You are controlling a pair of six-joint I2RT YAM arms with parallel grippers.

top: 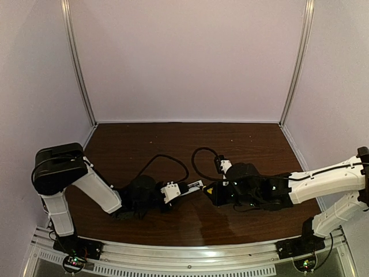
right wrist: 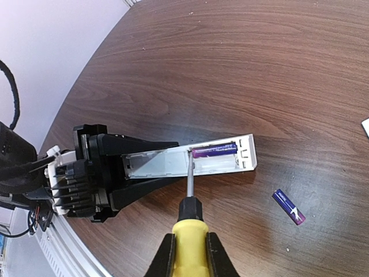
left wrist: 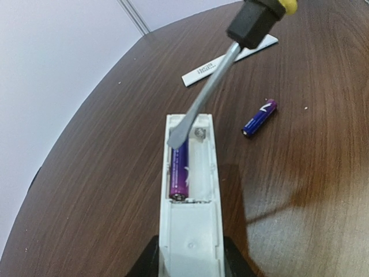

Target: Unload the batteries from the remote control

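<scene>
My left gripper (left wrist: 190, 262) is shut on the remote control (left wrist: 190, 190), a white bar whose open battery bay faces up. One purple battery (left wrist: 179, 173) lies in the bay's left slot, and the slot beside it is empty. My right gripper (right wrist: 191, 254) is shut on the yellow handle of a screwdriver (right wrist: 190, 231). Its flat tip (left wrist: 176, 138) sits over the bay at one end of that battery. I cannot tell whether it touches. A second battery (left wrist: 259, 118) lies loose on the table to the right of the remote. From above, both grippers meet at the table's middle (top: 202, 189).
The thin white cover strip (left wrist: 228, 60) lies on the brown table beyond the remote. Black cables (top: 199, 158) loop behind both wrists. Pale walls (top: 190, 57) enclose the table on three sides, and a metal rail (top: 190, 254) runs along the near edge.
</scene>
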